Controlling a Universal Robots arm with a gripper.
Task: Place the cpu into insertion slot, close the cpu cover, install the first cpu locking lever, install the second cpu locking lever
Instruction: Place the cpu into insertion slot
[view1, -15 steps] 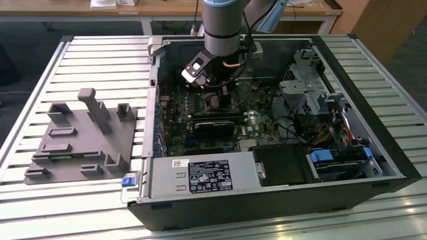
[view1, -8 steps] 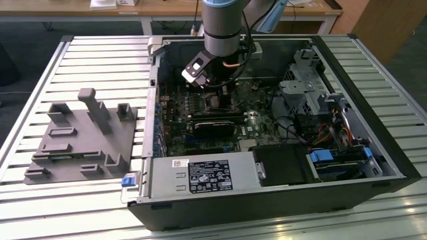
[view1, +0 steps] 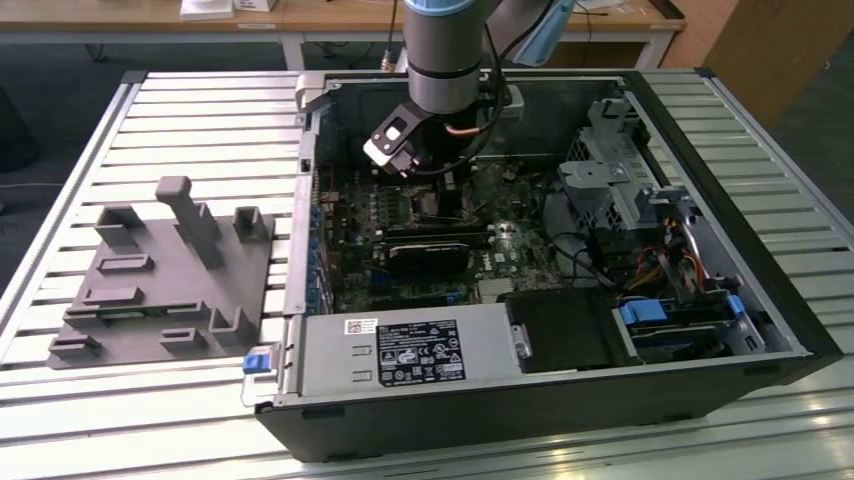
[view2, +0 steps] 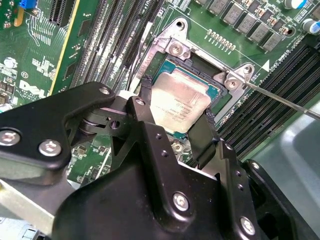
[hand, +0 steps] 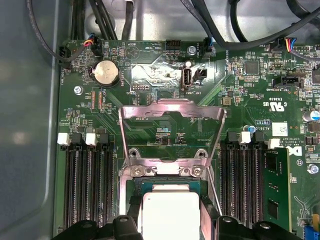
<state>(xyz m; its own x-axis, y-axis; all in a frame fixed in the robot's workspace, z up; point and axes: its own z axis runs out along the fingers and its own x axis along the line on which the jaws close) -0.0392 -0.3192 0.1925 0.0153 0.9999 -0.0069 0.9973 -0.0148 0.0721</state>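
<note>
second wrist view
- gripper (view2: 177, 107): one; we see its two black fingers (view2: 144, 92) set against opposite edges of the cpu, grasping it
- cpu (view2: 180, 100): one, lying flat inside the insertion slot (view2: 199, 64)
- screws (view2: 176, 48): two, on the metal bracket along the insertion slot's rim
- lever rods (view2: 280, 97): two thin metal rods, one on each side of the insertion slot

first wrist view
- cpu cover (hand: 172, 107): one, swung open, hinged at the insertion slot's edge, clear of the cpu
- memory slot banks (hand: 87, 190): two, one on each side of the insertion slot
- coin cell (hand: 106, 72): one, well apart from the insertion slot, beyond the cpu cover

exterior view
- arm (view1: 447, 50): one, reaching down into the one open computer case (view1: 747, 270), over the insertion slot
- black card (view1: 430, 250): one, near the insertion slot
- power supply box (view1: 407, 352): one, well apart from the insertion slot, beyond the black card
- grey fixture (view1: 160, 270): one, outside the computer case, far from the insertion slot
</note>
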